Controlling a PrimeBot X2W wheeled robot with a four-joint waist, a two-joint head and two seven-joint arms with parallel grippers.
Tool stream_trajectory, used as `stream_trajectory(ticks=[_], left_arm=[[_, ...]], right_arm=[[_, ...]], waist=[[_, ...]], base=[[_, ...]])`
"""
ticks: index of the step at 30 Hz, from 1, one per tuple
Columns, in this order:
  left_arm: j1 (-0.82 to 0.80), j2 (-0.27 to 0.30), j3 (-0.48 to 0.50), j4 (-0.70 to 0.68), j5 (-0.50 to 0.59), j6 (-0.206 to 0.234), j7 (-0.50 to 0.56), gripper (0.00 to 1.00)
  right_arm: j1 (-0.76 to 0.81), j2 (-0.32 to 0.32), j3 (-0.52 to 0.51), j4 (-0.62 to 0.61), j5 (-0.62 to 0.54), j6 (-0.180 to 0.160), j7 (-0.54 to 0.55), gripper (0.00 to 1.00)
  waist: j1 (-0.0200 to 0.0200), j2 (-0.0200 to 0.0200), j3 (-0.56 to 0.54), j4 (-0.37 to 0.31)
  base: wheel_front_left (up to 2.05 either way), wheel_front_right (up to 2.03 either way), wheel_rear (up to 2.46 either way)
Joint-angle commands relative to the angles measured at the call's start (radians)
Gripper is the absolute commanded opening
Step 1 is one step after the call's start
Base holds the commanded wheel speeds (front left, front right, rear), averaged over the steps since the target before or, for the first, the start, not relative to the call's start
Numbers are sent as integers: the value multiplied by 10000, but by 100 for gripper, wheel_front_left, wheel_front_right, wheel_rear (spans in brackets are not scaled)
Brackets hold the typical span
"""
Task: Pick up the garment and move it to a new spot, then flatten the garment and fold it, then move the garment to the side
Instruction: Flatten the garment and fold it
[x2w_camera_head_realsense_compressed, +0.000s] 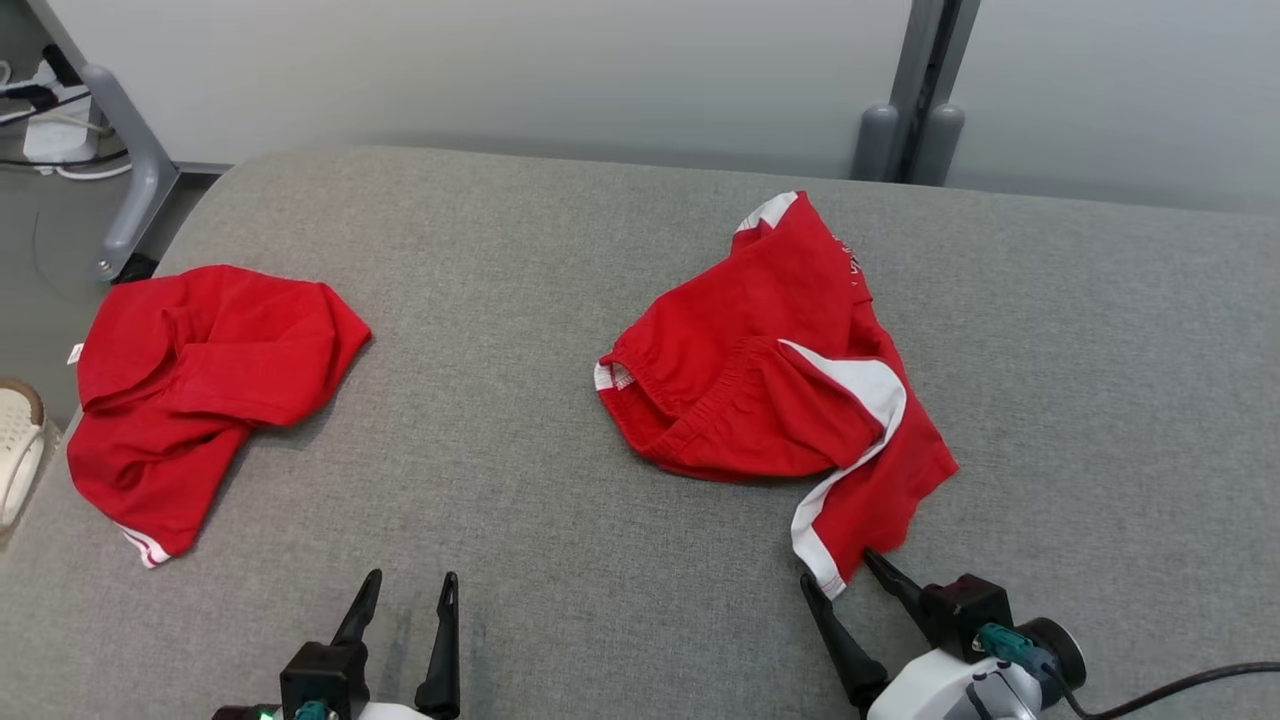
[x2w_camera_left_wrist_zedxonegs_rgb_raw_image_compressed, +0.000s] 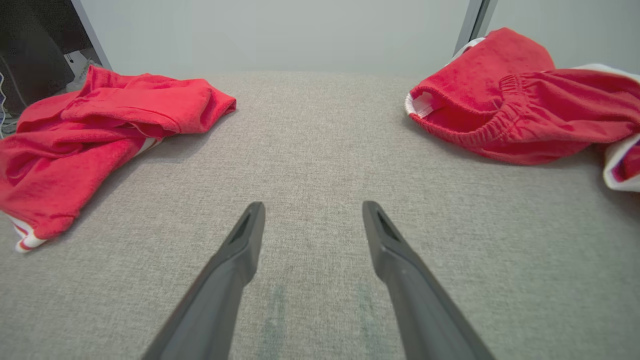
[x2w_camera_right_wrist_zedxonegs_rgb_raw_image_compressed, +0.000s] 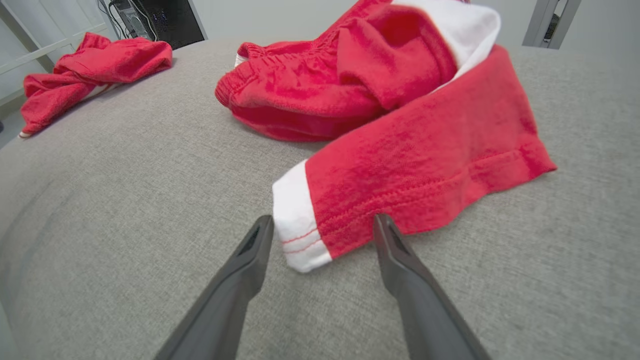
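Observation:
A crumpled pair of red shorts with white side stripes, the garment (x2w_camera_head_realsense_compressed: 770, 370) (x2w_camera_left_wrist_zedxonegs_rgb_raw_image_compressed: 505, 107) (x2w_camera_right_wrist_zedxonegs_rgb_raw_image_compressed: 400, 125), lies right of centre on the grey padded table (x2w_camera_head_realsense_compressed: 560, 250). My right gripper (x2w_camera_head_realsense_compressed: 838, 575) (x2w_camera_right_wrist_zedxonegs_rgb_raw_image_compressed: 324, 225) is open, its fingers straddling the white-edged hem corner of one leg, low over the table. My left gripper (x2w_camera_head_realsense_compressed: 412, 590) (x2w_camera_left_wrist_zedxonegs_rgb_raw_image_compressed: 313, 210) stands open over bare cloth near the front edge, nothing between its fingers. A second red garment (x2w_camera_head_realsense_compressed: 200, 385) (x2w_camera_left_wrist_zedxonegs_rgb_raw_image_compressed: 95, 130) (x2w_camera_right_wrist_zedxonegs_rgb_raw_image_compressed: 90, 70) lies bunched at the table's left edge.
A grey metal stand leg (x2w_camera_head_realsense_compressed: 135, 170) and cables are beyond the table's far left corner. A pale shoe (x2w_camera_head_realsense_compressed: 18, 445) shows at the left edge. Two grey posts (x2w_camera_head_realsense_compressed: 905, 135) stand behind the table. Bare grey surface lies between the two garments.

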Motion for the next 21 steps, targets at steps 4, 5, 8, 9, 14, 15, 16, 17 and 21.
stream_trajectory(ticks=[4,5,8,9,14,15,16,17,21], left_arm=[[-360,37,-119,-65,-183,102,-6,100],[-386,35,-132,-80,-197,115,-6,100],[-398,33,-120,-109,-234,147,-6,100],[-398,33,-120,-109,-234,147,-6,100],[-360,35,-104,-183,-219,39,-4,100],[-379,33,-122,-190,-226,12,-6,100],[-413,32,-143,-179,-234,1,-6,100],[-453,33,-141,-175,-258,10,-6,100],[-604,34,-405,-180,-196,-105,-6,100]], right_arm=[[-348,9,-395,362,-491,-3,1,10],[-414,16,-537,323,-589,-3,1,0],[-425,52,-912,138,-751,-3,1,0],[-425,52,-912,138,-751,-3,1,0],[-168,-347,-2129,-476,-1000,-3,-1,0],[-72,-451,-2457,-566,-1081,-3,1,0],[-4,-560,-2755,-664,-1181,-3,1,0],[40,-667,-3030,-735,-1234,-3,1,0],[222,-1176,-3751,-783,-1556,-3,1,0]], waist=[[0,0,304,207],[0,0,330,205],[0,0,369,107],[0,0,369,107],[0,0,241,-407],[0,0,203,-545],[0,0,169,-681],[0,0,137,-843],[0,0,66,-1334]], base=[[0,0,0],[0,0,0],[0,0,0],[0,0,0],[0,0,0],[0,0,0],[0,0,0],[0,0,0],[0,0,0]])
